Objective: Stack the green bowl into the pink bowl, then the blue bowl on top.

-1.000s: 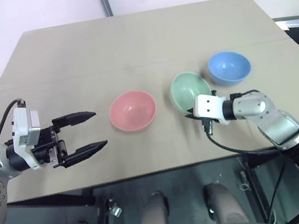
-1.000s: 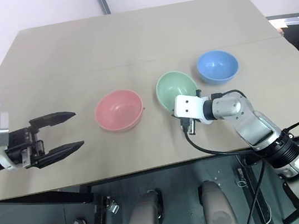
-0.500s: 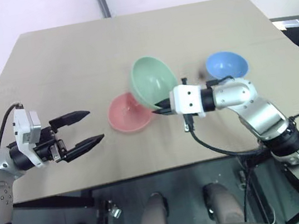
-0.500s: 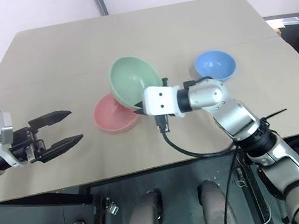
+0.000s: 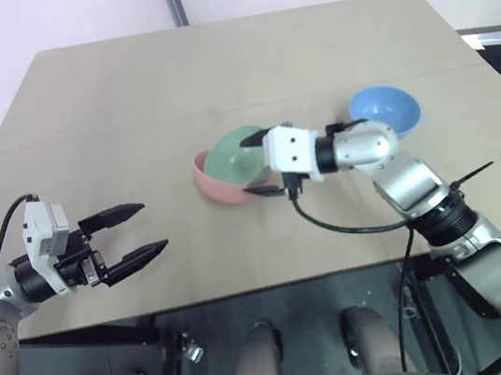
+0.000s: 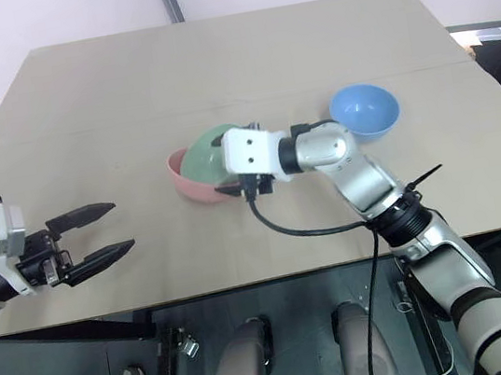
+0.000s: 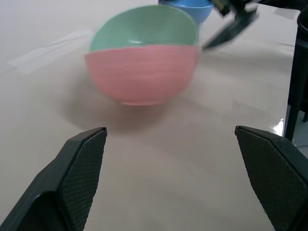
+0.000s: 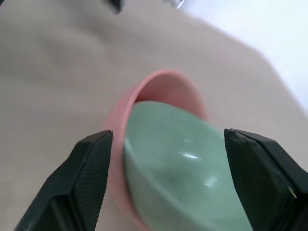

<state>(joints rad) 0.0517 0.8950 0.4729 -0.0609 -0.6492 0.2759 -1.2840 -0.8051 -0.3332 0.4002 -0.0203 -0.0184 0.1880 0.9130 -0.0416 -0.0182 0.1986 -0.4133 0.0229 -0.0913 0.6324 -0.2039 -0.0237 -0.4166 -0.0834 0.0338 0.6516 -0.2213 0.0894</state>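
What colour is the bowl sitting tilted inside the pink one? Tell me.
Pale mint green; clearest in the left wrist view.

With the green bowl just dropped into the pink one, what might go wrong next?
1. The green bowl sits tilted in the pink bowl, so the blue bowl may seat crooked.
2. The open right gripper straddles the green bowl; withdrawing carelessly might drag it out.
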